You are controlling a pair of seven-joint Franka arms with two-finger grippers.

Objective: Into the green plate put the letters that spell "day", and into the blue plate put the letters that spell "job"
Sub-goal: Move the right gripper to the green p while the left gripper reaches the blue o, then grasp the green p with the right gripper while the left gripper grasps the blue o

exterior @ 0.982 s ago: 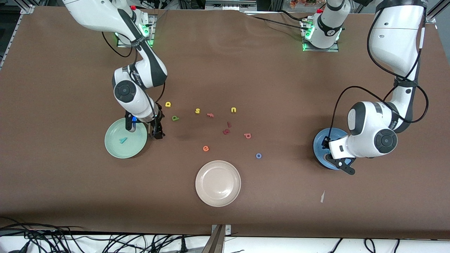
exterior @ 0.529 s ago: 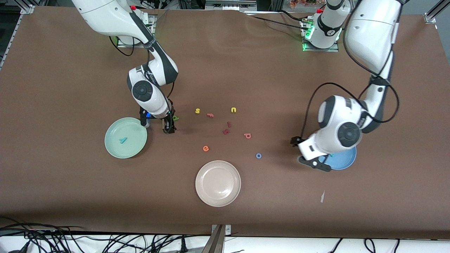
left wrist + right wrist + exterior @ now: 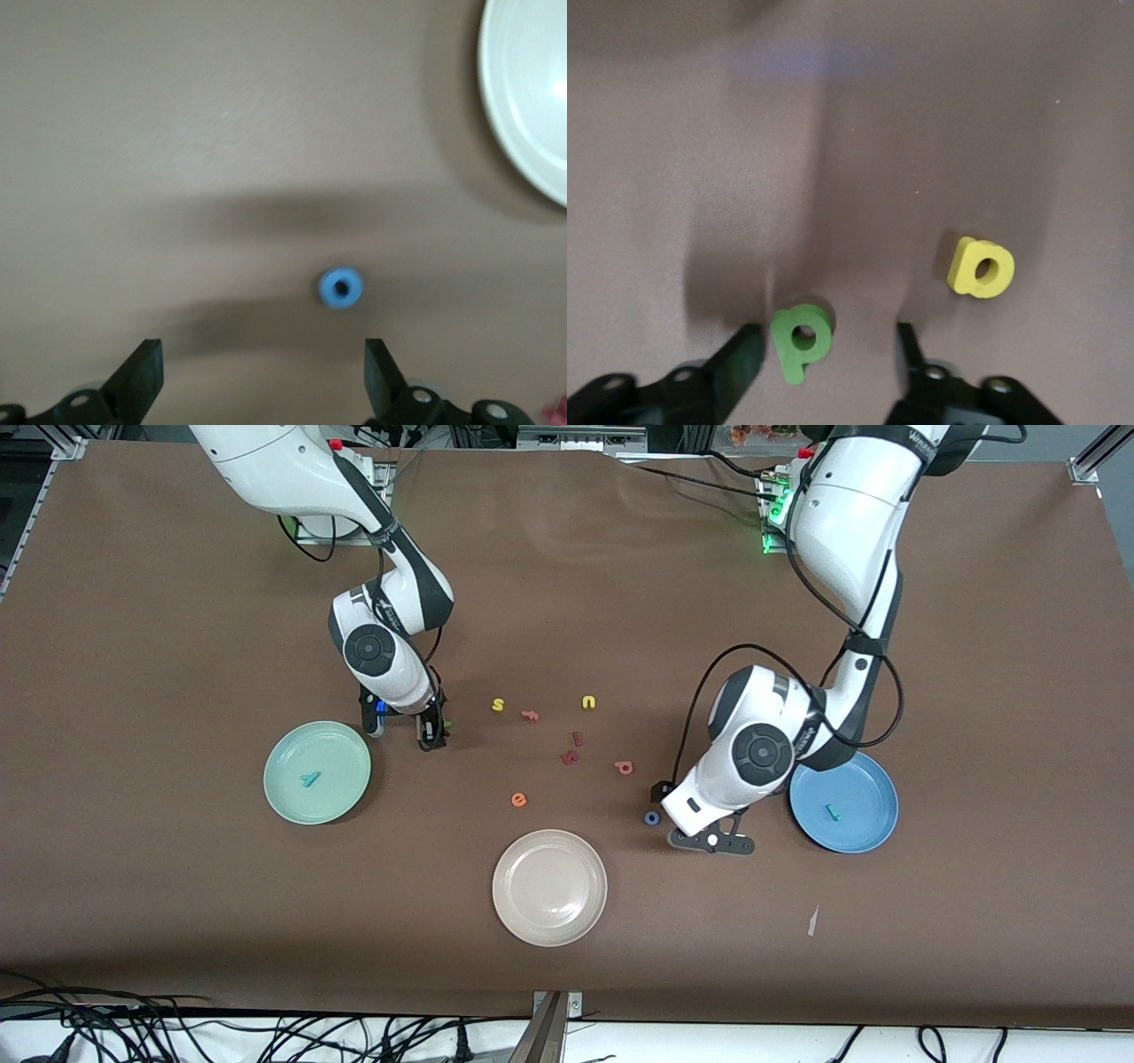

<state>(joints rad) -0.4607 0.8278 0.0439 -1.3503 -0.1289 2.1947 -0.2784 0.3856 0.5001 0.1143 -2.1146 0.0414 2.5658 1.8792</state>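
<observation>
I count one letter in each of the green and blue plates; my right pincer (image 3: 824, 354) straddles the green letter (image 3: 800, 340), jaws apart; left pincer (image 3: 261, 381) spread by the blue ring (image 3: 341, 289).

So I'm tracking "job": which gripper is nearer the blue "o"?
Left. The left gripper is above the table near the "o", fingers wide apart. The right gripper is toward the right arm's end, around the green letter.
</observation>
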